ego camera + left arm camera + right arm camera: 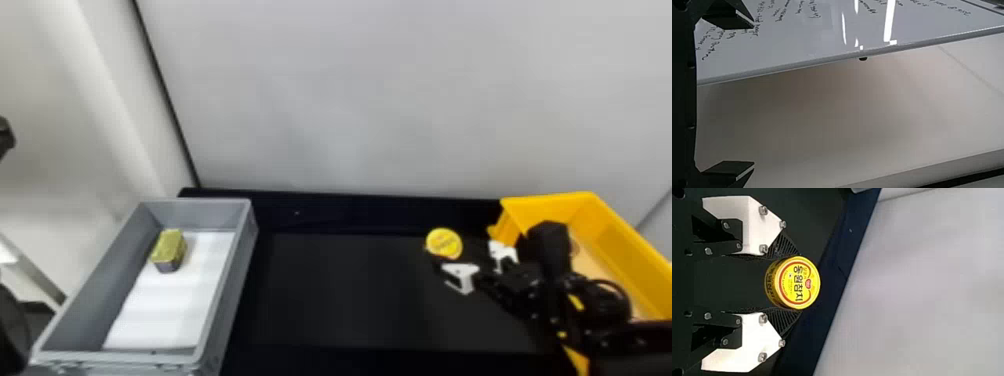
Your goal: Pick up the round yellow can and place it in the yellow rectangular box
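Note:
At the right of the head view, my right gripper (pixel 459 255) holds the round yellow can (pixel 444 243) over the black table, left of the yellow rectangular box (pixel 550 201). Seen from the right wrist, the gripper (pixel 799 283) is shut on the can (pixel 798 283), its ribbed dark fingers (pixel 783 319) touching opposite sides near their tips. The can's round lid shows fully. The right arm covers part of the box. My left arm (pixel 6 137) is parked at the head view's left edge; in the left wrist view its gripper (pixel 753 96) stands open with nothing between the fingers.
A grey bin (pixel 225 280) stands on the left of the black table (pixel 340 295), with a gold-topped rectangular tin (pixel 169 249) on white lining inside. Pale walls (pixel 350 100) rise behind and at the left. A whiteboard (pixel 801 43) with writing hangs before the left wrist camera.

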